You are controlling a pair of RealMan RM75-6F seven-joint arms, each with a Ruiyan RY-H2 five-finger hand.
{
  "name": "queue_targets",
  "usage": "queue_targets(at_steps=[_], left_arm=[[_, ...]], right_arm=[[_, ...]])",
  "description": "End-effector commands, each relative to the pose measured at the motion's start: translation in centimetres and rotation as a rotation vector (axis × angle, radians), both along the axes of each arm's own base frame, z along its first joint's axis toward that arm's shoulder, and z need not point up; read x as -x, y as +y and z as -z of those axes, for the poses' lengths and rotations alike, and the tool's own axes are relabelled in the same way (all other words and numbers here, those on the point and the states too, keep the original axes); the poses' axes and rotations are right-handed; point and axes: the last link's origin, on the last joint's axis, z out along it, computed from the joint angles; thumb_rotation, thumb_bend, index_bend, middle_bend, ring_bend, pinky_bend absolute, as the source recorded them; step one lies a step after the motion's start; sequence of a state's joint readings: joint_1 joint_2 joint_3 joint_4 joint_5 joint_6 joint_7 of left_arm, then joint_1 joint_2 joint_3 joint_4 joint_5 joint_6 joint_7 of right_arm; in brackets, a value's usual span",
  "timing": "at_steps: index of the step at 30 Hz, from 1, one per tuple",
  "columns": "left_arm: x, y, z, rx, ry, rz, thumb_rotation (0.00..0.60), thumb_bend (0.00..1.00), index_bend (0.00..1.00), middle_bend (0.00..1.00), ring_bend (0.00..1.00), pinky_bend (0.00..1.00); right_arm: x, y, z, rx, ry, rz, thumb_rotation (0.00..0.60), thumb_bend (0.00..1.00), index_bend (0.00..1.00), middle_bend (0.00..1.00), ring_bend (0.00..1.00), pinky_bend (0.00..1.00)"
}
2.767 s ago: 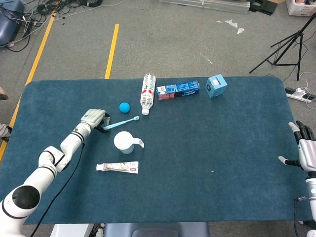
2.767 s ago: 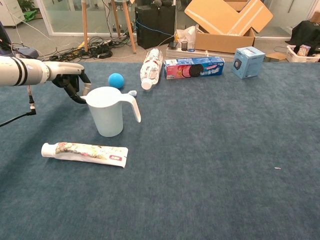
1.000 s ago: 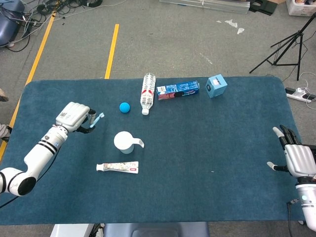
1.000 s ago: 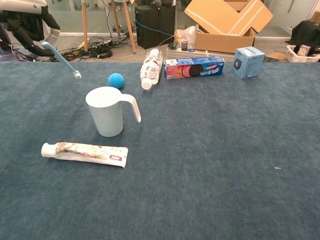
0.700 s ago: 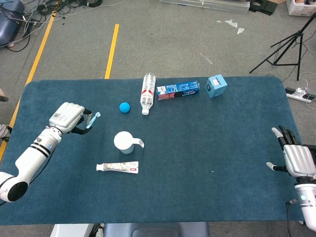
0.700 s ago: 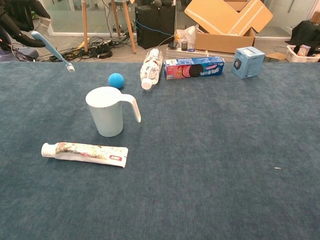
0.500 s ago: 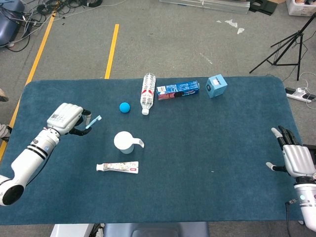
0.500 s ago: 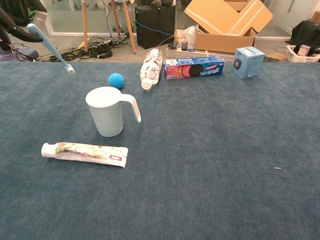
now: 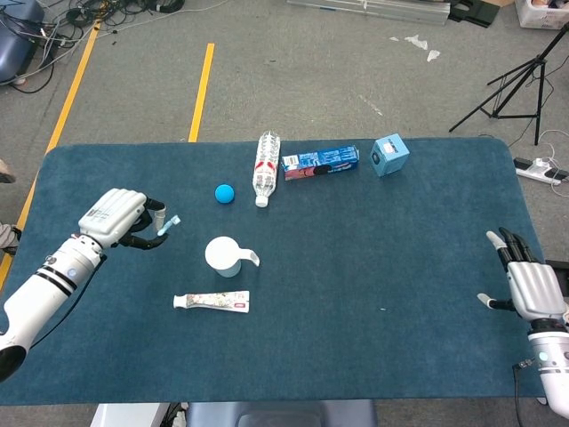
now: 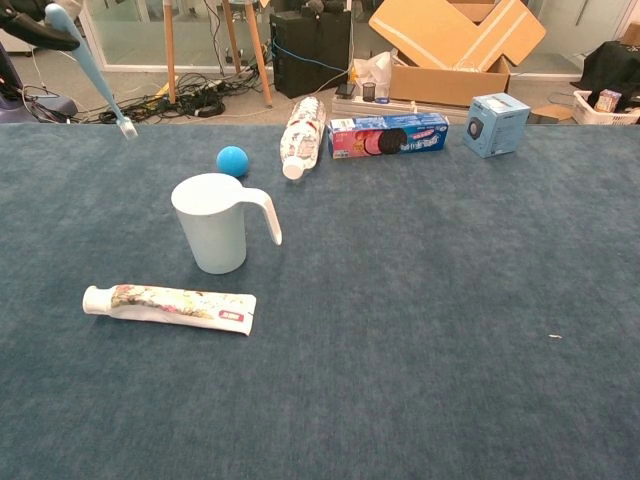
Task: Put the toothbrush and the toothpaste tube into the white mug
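Left hand: the left hand [image 9: 114, 216] is raised above the desk [image 9: 373, 267], to the left of the white mug [image 9: 223, 255], its fingers [image 9: 142, 240] curled around the handle of the toothbrush [image 10: 88, 64].
Toothbrush: it hangs in the air, bristle end pointing down and toward the mug, nearly upright in the chest view; it touches nothing but the hand.
Right hand: the right hand [image 9: 532, 286] sits at the far right edge of the desk, fingers apart, holding nothing.
White mug: upright on the desk, handle to the right, nothing visible inside.
Toothpaste tube: the toothpaste tube [image 10: 170, 307] lies flat on the desk just in front of the mug, apart from it.
Risk, missing the mouth: the brush is well to the left of the mug, so it must travel sideways before it goes down; released early, it would land on the desk.
Risk, tipping: a light mug could be knocked over if the bristle end or the hand strikes the rim or wall on the way in.
Risk, slipping: the hold is near the handle's end, so the brush may swing or slide as the arm moves.
Change: compared with half a second ago, the brush stands steeper and the hand has drifted slightly left and nearer; mug, tube and right hand are unmoved.
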State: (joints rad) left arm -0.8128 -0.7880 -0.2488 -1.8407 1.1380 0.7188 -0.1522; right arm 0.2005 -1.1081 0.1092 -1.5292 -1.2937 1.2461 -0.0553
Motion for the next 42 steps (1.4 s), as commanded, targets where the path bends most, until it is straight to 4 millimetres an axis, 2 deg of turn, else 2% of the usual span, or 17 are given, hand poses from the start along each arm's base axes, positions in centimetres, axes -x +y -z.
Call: queue_targets(at_steps=[1,15,26,42], left_arm=[[-0.4,-0.3,-0.2,0.013,-0.016,0.003,0.6,0.4,0.65,1.0,1.0,1.0],[-2.4,-1.7,-0.3,0.087,-0.129,0.0,0.6,0.4,0.66,1.0,1.0,1.0],[-3.7,-2.1,0.7,0.135,-0.165,0.014,0.6,0.41,0.7,1.0,1.0,1.0],[-7.2,-2.0,2.5,0.219,-0.252,0.047,0.6,0.41,0.7,1.0,1.0,1.0]], right_arm=[[0.0,0.0,0.0,-0.001,0.0,-0.002,0.6,0.01,0.11,0.02,0.01,0.4],[-0.2,0.1,0.1,-0.007,-0.002,-0.012,0.6,0.01,0.11,0.02,0.01,0.4],[-0.2,0.2,0.0,-0.005,-0.008,-0.015,0.6,0.01,0.11,0.02,0.01,0.4],[-0.1,0.1,-0.1,-0.009,-0.018,-0.011,0.6,0.01,0.11,0.02,0.01,0.4]])
